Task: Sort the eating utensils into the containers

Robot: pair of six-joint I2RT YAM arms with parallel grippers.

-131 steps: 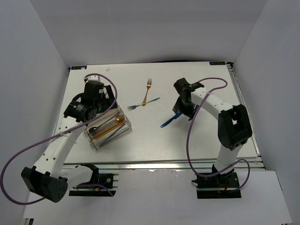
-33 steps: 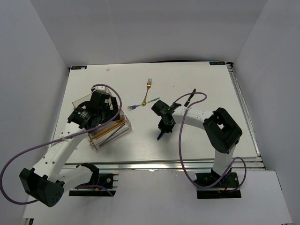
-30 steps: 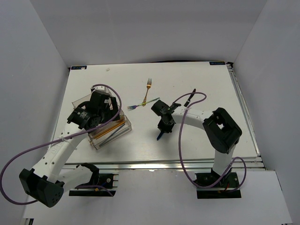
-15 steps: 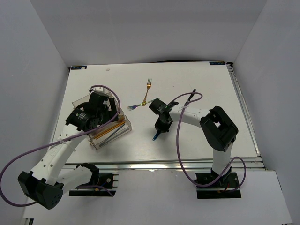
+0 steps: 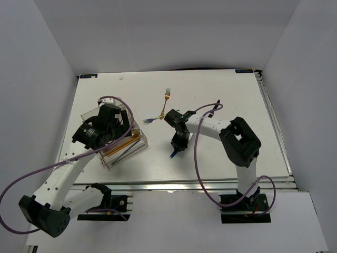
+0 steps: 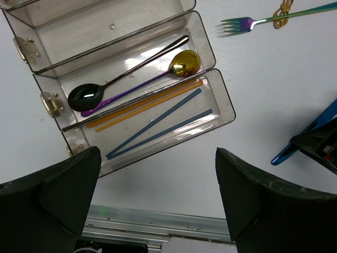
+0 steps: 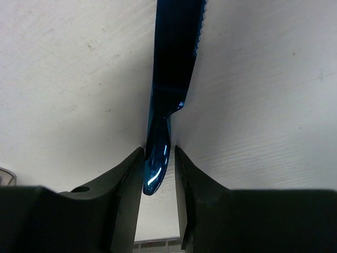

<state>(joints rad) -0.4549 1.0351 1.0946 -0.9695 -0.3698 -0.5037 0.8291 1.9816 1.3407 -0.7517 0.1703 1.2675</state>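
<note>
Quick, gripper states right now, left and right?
Left gripper: open, holding nothing.
Right gripper: fingers flank the handle of the blue knife; whether they grip it cannot be told.

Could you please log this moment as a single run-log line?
left gripper open above tray | right gripper straddling blue knife handle, grip unclear | gold fork, iridescent fork outside tray

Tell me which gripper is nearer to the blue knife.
Right. The right gripper straddles the handle of the blue knife, a finger on each side. The left gripper hovers open above the clear organiser tray, off to the knife's left.
</note>
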